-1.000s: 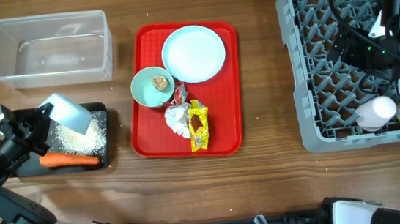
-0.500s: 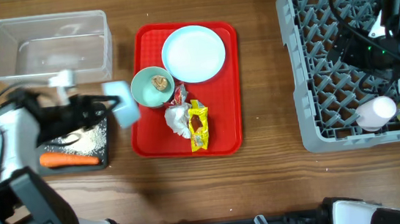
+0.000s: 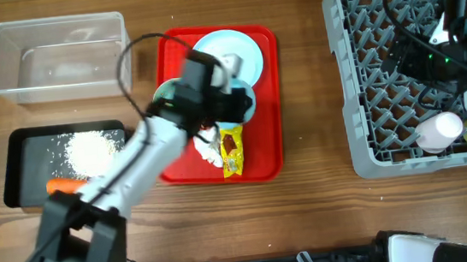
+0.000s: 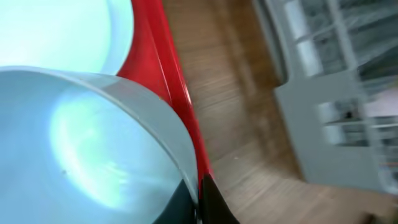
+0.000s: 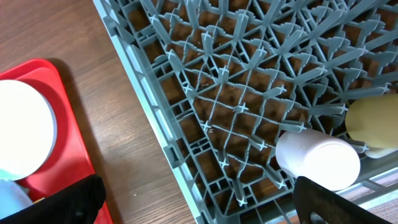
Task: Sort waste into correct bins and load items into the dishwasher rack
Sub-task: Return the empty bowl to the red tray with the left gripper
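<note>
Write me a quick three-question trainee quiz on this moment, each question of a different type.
1. True or false: the carrot lies in the black tray.
2. Where are the white cup and the yellow cup? A. red tray B. dishwasher rack C. clear tub
3. Fill in: the left gripper is shut on a pale blue-green ____.

Key: 1 true; 2 B; 3 bowl.
</note>
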Motion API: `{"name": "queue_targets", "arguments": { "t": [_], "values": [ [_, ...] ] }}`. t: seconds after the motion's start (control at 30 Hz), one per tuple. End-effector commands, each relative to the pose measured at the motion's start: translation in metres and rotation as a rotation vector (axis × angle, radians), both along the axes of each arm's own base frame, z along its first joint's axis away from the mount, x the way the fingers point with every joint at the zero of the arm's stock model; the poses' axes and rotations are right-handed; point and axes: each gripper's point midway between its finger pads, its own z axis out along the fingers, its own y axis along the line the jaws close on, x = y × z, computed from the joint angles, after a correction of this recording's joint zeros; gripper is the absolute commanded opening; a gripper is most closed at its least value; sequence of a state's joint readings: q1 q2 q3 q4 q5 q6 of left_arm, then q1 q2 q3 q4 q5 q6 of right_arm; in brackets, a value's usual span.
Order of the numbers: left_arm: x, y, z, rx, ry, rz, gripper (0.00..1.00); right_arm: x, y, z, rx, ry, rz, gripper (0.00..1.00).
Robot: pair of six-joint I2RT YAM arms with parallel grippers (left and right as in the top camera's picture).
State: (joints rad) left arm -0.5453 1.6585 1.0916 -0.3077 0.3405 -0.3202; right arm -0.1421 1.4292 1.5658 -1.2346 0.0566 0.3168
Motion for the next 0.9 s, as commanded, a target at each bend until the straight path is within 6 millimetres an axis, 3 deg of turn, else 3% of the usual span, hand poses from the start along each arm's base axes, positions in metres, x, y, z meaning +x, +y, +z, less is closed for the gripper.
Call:
{"name": "queue_targets", "arguments": {
  "t": [0.0, 0.07, 0.13, 0.2, 0.27, 0.33, 0.4, 0.47, 0.53, 0.6, 0.73, 0.77, 0.83, 0.87],
  "values": [
    [0.006, -0.004, -0.006, 0.242, -0.185, 0.077, 0.04, 0.001, -0.002, -0.002, -0.004, 0.006, -0.007, 0.99],
    [-0.002, -0.007, -0.014, 0.313, -0.202, 0.075, 0.04, 0.0, -0.002, -0.002, -0.004, 0.007, -0.007, 0.99],
    [-0.006, -0.009, -0.023, 0.335, -0.191, 0.059, 0.13, 0.0, -0.002, -0.002, -0.005, 0.007, -0.007, 1.0],
    [-0.007, -0.009, -0.035, 0.355, -0.17, 0.052, 0.46, 0.0, -0.002, -0.002, -0.004, 0.007, -0.007, 1.0],
    [-0.007, -0.009, -0.041, 0.365, -0.161, 0.05, 0.62, 0.0, -0.002, -0.003, -0.005, 0.009, -0.006, 0.99],
    [-0.007, -0.009, -0.041, 0.371, -0.17, 0.035, 0.72, 0.0, -0.002, -0.003, -0.005, 0.01, -0.006, 0.99],
    [-0.006, -0.009, -0.037, 0.378, -0.186, 0.017, 0.76, 0.0, -0.002, -0.003, -0.005, 0.009, -0.006, 0.99],
    [0.0, -0.001, -0.016, 0.365, -0.188, 0.052, 0.76, 0.0, -0.002, -0.003, -0.006, 0.01, -0.005, 0.99],
    [0.013, 0.02, 0.007, 0.35, -0.185, 0.124, 0.77, 0.0, -0.003, -0.003, -0.009, 0.01, -0.006, 1.0],
    [0.03, 0.048, 0.014, 0.352, -0.179, 0.199, 0.78, 0.0, -0.003, -0.003, -0.009, 0.01, -0.007, 1.0],
    [0.061, 0.12, -0.002, 0.399, -0.102, 0.366, 0.78, 0.0, -0.003, -0.003, -0.009, 0.01, -0.007, 0.99],
    [0.067, 0.139, -0.014, 0.419, -0.067, 0.405, 0.78, 0.0, -0.003, -0.003, -0.009, 0.01, -0.006, 1.0],
    [0.067, 0.15, -0.03, 0.435, -0.022, 0.397, 0.76, 0.0, -0.003, -0.003, -0.009, 0.01, -0.006, 1.0],
    [0.064, 0.144, -0.039, 0.419, 0.001, 0.318, 0.75, 0.0, -0.003, -0.003, -0.009, 0.01, -0.007, 0.99]
  ]
}}
